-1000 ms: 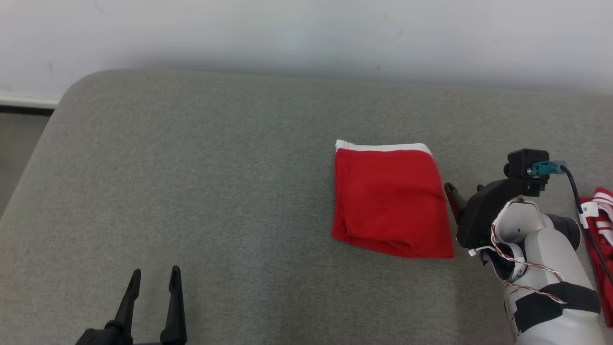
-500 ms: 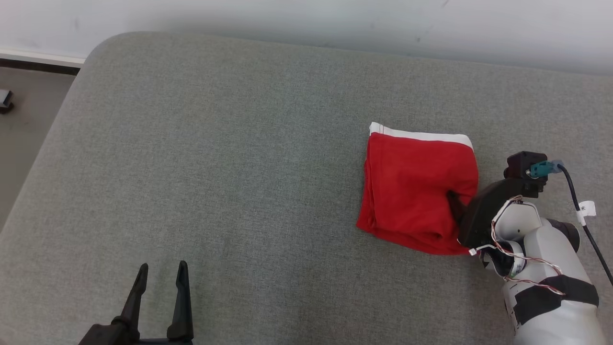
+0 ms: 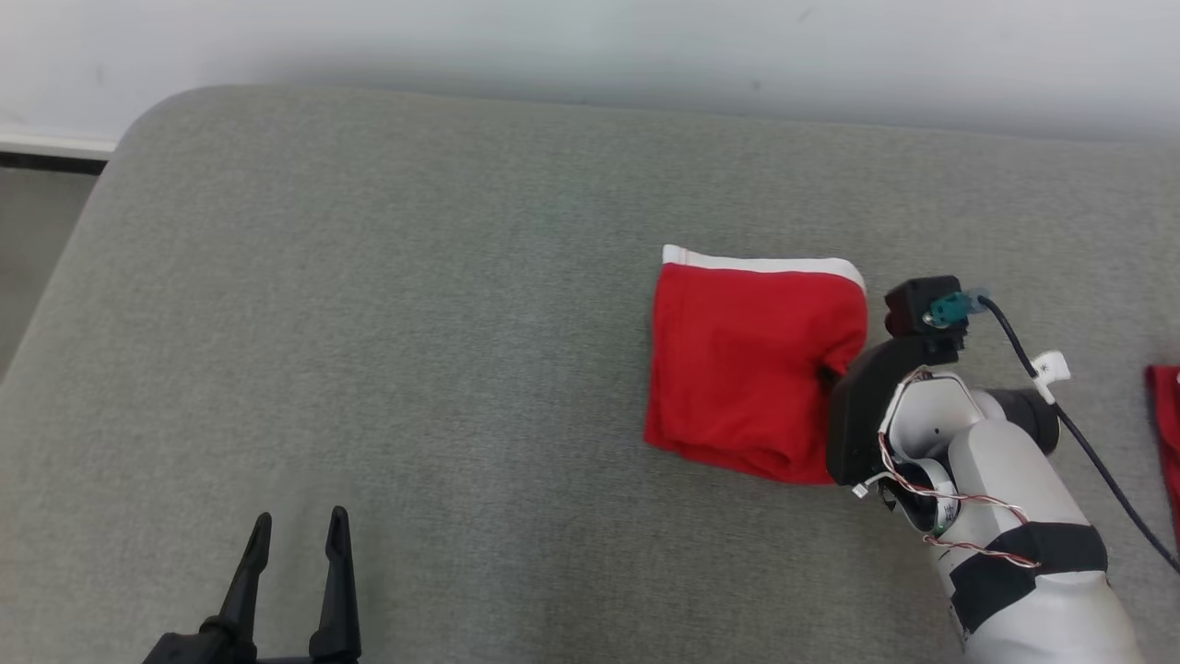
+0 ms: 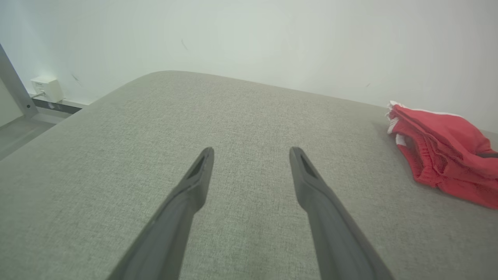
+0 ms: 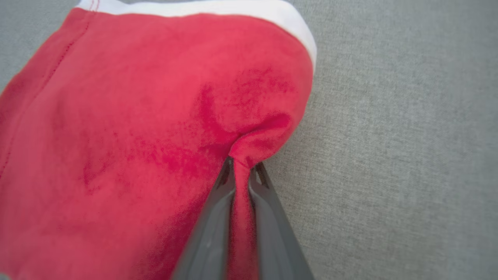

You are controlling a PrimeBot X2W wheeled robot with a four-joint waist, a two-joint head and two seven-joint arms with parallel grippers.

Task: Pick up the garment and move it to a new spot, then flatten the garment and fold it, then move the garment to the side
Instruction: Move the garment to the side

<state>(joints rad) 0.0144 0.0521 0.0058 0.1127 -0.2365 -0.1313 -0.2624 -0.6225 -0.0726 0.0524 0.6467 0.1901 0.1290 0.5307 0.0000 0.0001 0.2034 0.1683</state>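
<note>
The garment [image 3: 737, 360] is a folded red piece with a white band along its far edge, lying on the grey cushion [image 3: 415, 323] right of centre. My right gripper [image 3: 828, 376] is shut on the garment's right edge. In the right wrist view the right gripper [image 5: 242, 169] pinches a bunched ridge of red garment [image 5: 136, 128] cloth between its two dark fingers. My left gripper [image 3: 295, 539] stands open at the lower left, well away from the cloth. The left wrist view has the left gripper [image 4: 251, 155] spread over bare cushion, with the garment [image 4: 439, 147] far to the right.
A second red cloth [image 3: 1166, 433] lies at the right edge of the head view. The cushion ends in a rounded corner [image 3: 138, 129] at the far left, with floor beyond. A pale wall [image 3: 590, 46] runs along the back. A black cable [image 3: 1079, 443] trails from my right wrist.
My right gripper has moved left onto the garment's right edge and shut on it, bunching the cloth. The head camera has shifted. The left gripper has stayed open in place.
</note>
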